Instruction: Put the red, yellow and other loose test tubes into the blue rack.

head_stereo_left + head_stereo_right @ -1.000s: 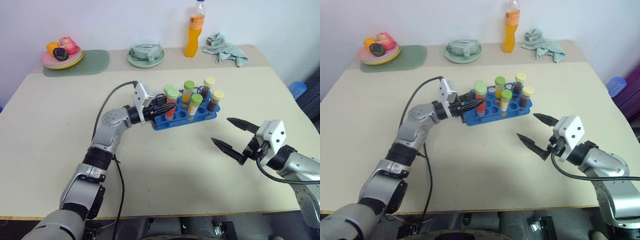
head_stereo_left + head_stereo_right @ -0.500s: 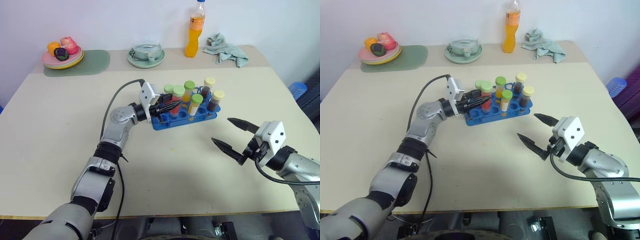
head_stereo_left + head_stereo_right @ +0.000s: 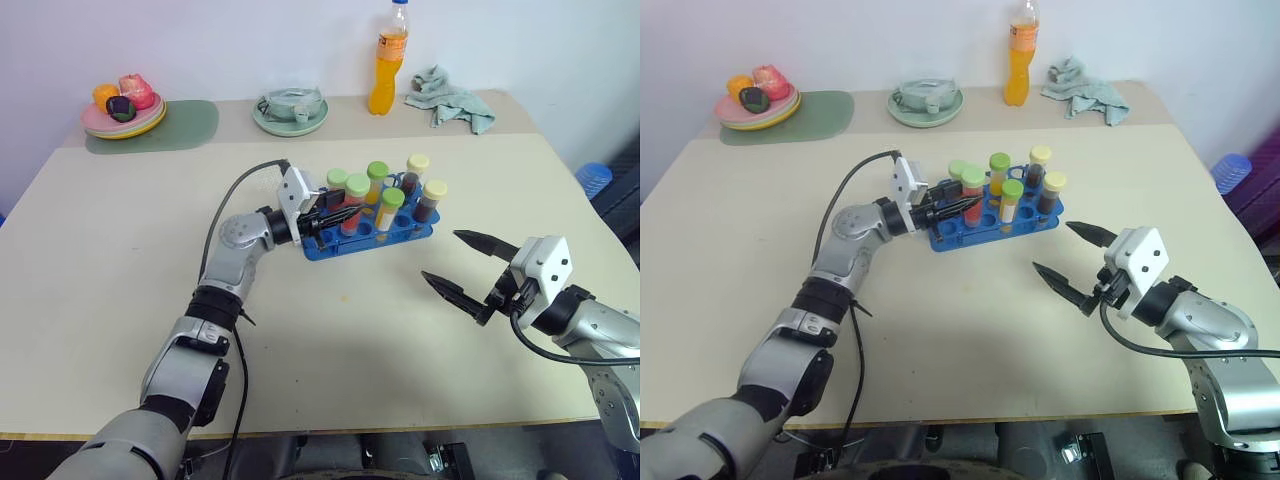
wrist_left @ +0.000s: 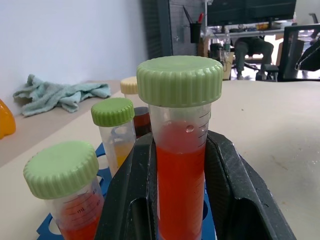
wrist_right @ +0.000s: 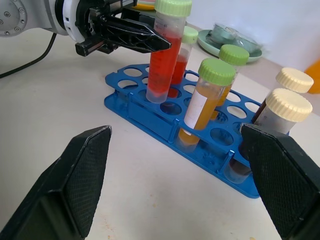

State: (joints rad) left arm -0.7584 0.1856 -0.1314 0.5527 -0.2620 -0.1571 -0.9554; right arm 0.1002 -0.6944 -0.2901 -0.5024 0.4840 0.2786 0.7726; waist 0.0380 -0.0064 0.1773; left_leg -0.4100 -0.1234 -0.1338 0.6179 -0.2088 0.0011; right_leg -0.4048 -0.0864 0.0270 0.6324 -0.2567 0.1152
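My left gripper [image 3: 340, 213] is shut on a red test tube [image 3: 355, 200] with a green cap, holding it upright over the left end of the blue rack [image 3: 320, 250]. In the right wrist view the red test tube [image 5: 165, 55] has its lower end at the rack's top plate [image 5: 150, 112]; I cannot tell whether it sits in a hole. The left wrist view shows both fingers clamped on the tube [image 4: 180, 165]. The rack also holds another red tube [image 3: 338, 180], two yellow tubes [image 3: 390, 205] and two dark tubes [image 3: 432, 197]. My right gripper [image 3: 440, 254] stands open and empty, right of the rack.
At the table's back stand an orange drink bottle [image 3: 388, 60], a crumpled cloth [image 3: 450, 95], a green dish [image 3: 291, 110] and a plate of fruit [image 3: 123, 108] on a green mat. A black cable [image 3: 225, 205] loops from the left wrist. The table's right edge is near my right arm.
My left forearm has swung and the red tube has edged a little to the right over the rack. My right gripper has stayed where it was, open.
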